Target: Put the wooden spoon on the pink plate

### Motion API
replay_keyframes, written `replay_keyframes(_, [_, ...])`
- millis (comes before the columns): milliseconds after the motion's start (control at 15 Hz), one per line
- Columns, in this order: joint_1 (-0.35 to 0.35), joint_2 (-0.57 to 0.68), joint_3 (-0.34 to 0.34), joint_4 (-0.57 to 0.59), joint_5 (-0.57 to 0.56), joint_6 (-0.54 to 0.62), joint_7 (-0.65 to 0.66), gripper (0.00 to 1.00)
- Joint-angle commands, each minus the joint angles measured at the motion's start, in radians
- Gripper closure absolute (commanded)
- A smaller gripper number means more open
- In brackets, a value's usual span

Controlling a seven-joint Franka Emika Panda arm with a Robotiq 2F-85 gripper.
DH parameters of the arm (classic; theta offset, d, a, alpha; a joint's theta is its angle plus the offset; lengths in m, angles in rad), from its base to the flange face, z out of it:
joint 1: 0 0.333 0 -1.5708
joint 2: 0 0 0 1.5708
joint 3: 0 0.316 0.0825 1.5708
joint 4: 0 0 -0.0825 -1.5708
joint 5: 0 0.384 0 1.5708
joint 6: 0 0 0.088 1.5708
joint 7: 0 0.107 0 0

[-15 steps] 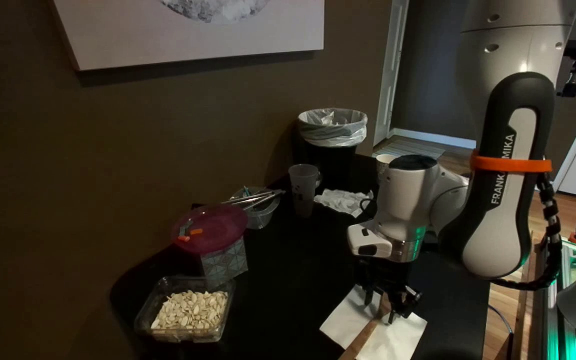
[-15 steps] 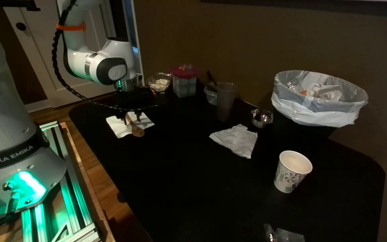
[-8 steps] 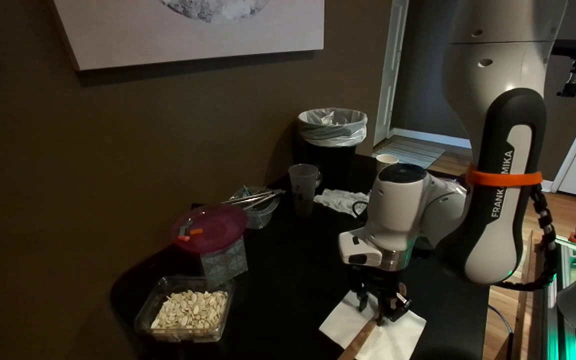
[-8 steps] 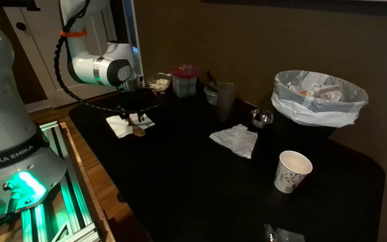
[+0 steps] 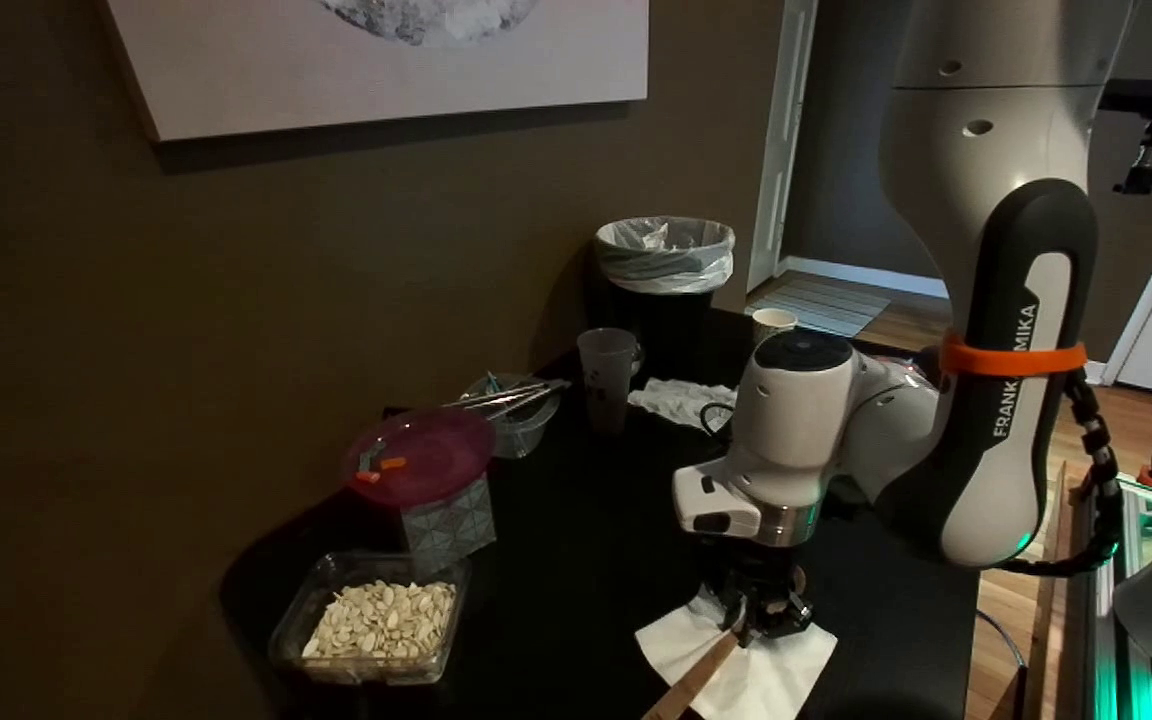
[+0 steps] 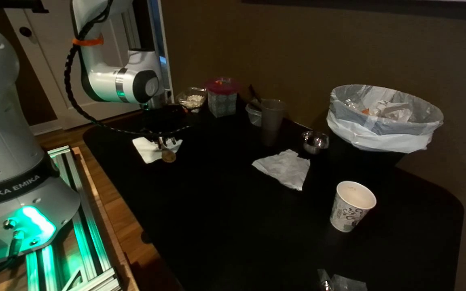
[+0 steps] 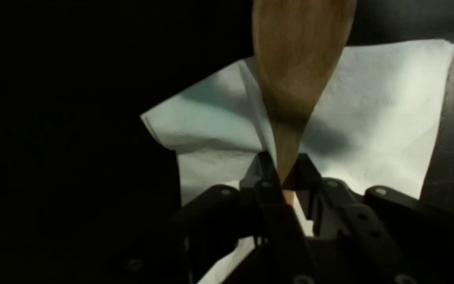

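My gripper (image 5: 744,632) is low over the white napkin (image 5: 781,668), its fingers closed on the wooden spoon (image 5: 698,678). In the wrist view the fingertips (image 7: 286,179) pinch the spoon's slim neck, with its broad end (image 7: 300,47) toward the top. A fold of napkin (image 7: 376,94) is drawn up against the spoon at one fingertip. In an exterior view the spoon's bowl (image 6: 168,156) juts past the napkin edge. The pink plate (image 5: 441,462) rests on a patterned box, apart from the gripper, with small orange and grey pieces on it; it also shows in an exterior view (image 6: 221,88).
A clear tub of pale food (image 5: 381,625) stands beside the patterned box (image 5: 451,525). A clear bowl with utensils (image 5: 521,425), a tall cup (image 5: 606,380), crumpled paper (image 6: 285,169), a metal pot (image 6: 315,141), a paper cup (image 6: 352,206) and a lined bin (image 6: 382,121) stand farther along.
My gripper has come down and its fingers have closed from open onto the spoon. The spoon has shifted slightly and the napkin has bunched up beneath it.
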Motion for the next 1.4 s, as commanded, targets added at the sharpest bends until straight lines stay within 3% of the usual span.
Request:
replay_keyframes(0, [0.04, 0.0, -0.03, 0.002, 0.0, -0.018, 0.007, 0.96])
replay_keyframes(67, [0.052, -0.004, -0.041, 0.002, -0.001, -0.031, 0.006, 0.86])
replay_keyframes(133, [0.051, -0.002, -0.037, 0.004, -0.001, -0.039, 0.004, 0.57])
replay_keyframes(200, [0.039, 0.001, -0.037, 0.01, -0.06, -0.045, 0.051, 0.56])
replay_keyframes(267, [0.053, 0.003, -0.036, 0.008, -0.008, -0.042, 0.008, 0.5])
replay_keyframes(400, [0.06, 0.005, -0.042, 0.01, -0.009, -0.043, 0.012, 0.35])
replay_keyframes(467, [0.043, 0.006, -0.037, 0.014, -0.068, -0.052, 0.058, 0.28])
replay_keyframes(600, [0.06, 0.005, -0.04, 0.008, -0.015, -0.05, 0.02, 0.13])
replay_keyframes(667, [0.043, 0.0, -0.036, 0.009, -0.077, -0.058, 0.066, 0.06])
replay_keyframes(733, [0.058, -0.005, -0.038, -0.001, -0.025, -0.052, 0.022, 0.01])
replay_keyframes(867, [0.052, -0.016, -0.032, -0.014, -0.029, -0.044, 0.021, 0.04])
replay_keyframes(1000, [0.054, -0.012, -0.034, -0.013, -0.028, -0.043, 0.022, 0.28])
replay_keyframes(1333, [0.053, -0.022, -0.037, -0.02, -0.029, -0.037, 0.021, 0.67])
